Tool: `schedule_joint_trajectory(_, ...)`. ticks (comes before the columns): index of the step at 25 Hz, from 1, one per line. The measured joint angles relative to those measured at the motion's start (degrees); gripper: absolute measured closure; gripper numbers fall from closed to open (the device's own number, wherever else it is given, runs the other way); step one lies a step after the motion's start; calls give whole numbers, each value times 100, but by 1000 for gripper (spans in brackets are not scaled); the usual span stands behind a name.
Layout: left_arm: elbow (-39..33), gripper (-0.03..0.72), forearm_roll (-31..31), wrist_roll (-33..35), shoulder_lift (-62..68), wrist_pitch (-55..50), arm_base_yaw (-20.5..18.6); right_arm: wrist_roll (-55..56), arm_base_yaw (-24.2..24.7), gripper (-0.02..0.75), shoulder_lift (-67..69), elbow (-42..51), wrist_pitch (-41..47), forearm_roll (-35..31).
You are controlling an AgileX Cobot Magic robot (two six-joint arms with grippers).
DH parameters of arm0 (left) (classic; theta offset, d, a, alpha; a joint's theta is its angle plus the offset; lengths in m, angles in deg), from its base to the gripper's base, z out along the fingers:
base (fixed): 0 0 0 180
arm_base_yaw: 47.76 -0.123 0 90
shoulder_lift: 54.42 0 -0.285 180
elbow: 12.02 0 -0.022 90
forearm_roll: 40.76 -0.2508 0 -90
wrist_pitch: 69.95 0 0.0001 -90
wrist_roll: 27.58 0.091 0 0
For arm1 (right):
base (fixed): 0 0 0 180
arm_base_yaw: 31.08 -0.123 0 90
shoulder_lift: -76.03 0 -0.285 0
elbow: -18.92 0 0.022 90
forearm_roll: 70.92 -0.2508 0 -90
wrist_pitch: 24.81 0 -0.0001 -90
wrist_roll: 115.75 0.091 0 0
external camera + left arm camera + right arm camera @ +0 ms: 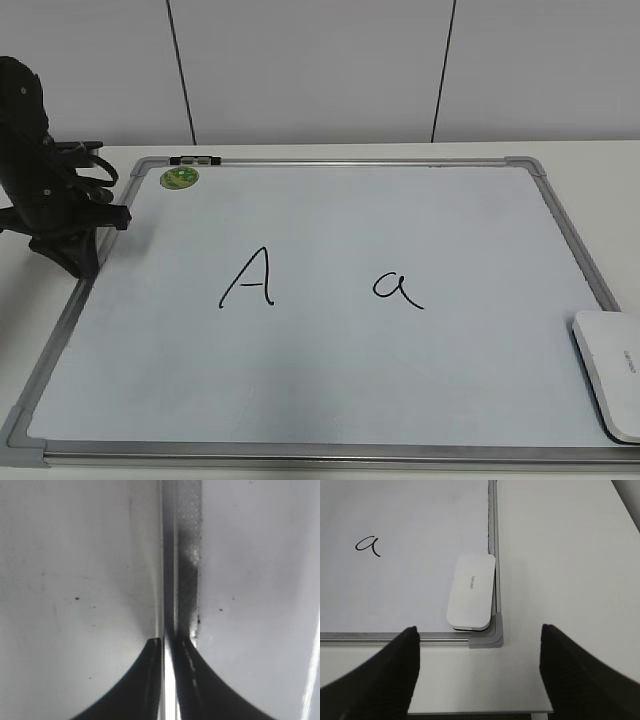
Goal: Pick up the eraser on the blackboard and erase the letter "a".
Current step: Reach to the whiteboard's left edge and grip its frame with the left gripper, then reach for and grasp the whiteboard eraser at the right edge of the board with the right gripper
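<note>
The blackboard is a white board with a grey frame, lying flat on the table. The letter "a" is written right of its middle and also shows in the right wrist view. The eraser, a white rounded block, lies at the board's near right corner, against the frame. My right gripper is open and empty, above the table just short of that corner, and is out of the exterior view. My left gripper is shut and empty over the board's left frame strip.
A capital "A" is written left of the "a". A round green sticker and a small clip sit at the board's far left corner. The white table's front edge is close below the right gripper. A wall stands behind.
</note>
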Motion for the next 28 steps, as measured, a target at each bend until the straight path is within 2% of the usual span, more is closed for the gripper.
schedule_joint_trajectory(17,0,636,19,-6,0,0,0,0,0,183,123,-10,0,80)
schedule_joint_trajectory(23,0,636,19,-6,0,0,0,0,0,183,1690,-366,0,344)
schedule_joint_trajectory(28,0,635,24,-6,0,0,0,0,-137,183,2949,-632,0,96)
